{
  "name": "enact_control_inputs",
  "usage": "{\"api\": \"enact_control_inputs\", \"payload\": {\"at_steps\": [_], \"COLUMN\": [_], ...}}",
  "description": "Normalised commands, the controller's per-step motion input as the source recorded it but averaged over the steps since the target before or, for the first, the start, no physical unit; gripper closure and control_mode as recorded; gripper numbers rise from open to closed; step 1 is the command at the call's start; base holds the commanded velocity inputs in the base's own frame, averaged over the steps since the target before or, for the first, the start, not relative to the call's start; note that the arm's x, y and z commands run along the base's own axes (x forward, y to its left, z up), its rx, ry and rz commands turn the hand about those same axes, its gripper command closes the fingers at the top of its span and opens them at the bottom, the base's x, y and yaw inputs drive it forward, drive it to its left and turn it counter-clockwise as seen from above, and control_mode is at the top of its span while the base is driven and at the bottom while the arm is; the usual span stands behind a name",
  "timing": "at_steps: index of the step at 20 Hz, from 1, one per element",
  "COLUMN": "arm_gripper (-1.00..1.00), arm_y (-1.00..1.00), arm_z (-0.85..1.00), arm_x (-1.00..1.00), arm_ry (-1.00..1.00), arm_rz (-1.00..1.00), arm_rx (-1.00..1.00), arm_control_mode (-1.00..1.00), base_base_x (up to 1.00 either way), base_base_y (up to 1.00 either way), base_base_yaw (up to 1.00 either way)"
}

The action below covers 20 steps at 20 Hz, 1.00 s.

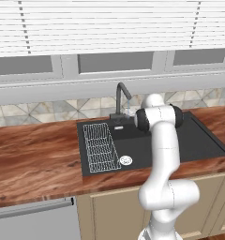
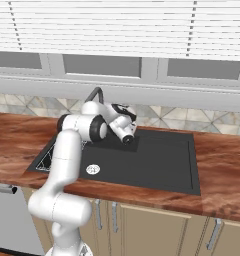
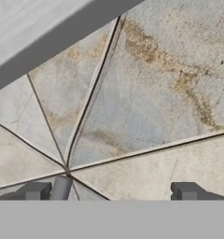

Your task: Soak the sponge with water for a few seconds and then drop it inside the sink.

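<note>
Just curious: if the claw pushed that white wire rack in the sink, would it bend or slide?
The wire rack is probably stiff and light, being thin open wirework. Lying flat in the smooth black sink, it would likely slide, not tip.

The sink (image 1: pixel 198 140) is matt black, with a shiny silver metal drain (image 1: pixel 126 160) and a thin white wire rack (image 1: pixel 101 146). The surface (image 1: pixel 34 159) looks like polished reddish wood with streaky grain. The backsplash tiles (image 3: pixel 146 93) appear as smooth, mottled stone.
</note>
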Motion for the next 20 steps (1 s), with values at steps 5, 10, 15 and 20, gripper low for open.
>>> {"api": "enact_control_inputs", "payload": {"at_steps": [5,10,15,20], "arm_gripper": [-1.0,-1.0,-1.0,-1.0], "arm_y": [-0.34,-0.35,-0.19,-0.39], "arm_z": [-0.56,-0.45,0.05,0.2], "arm_x": [0.0,0.0,0.0,0.0], "arm_ry": [0.0,0.0,0.0,0.0], "arm_rz": [-0.01,-0.01,0.0,0.0], "arm_rx": [0.08,0.07,0.03,0.08], "arm_control_mode": [-1.0,-1.0,-1.0,-1.0], "base_base_x": [0.0,0.0,0.0,0.0], "base_base_y": [0.0,0.0,0.0,0.0], "base_base_yaw": [0.0,0.0,0.0,0.0]}}
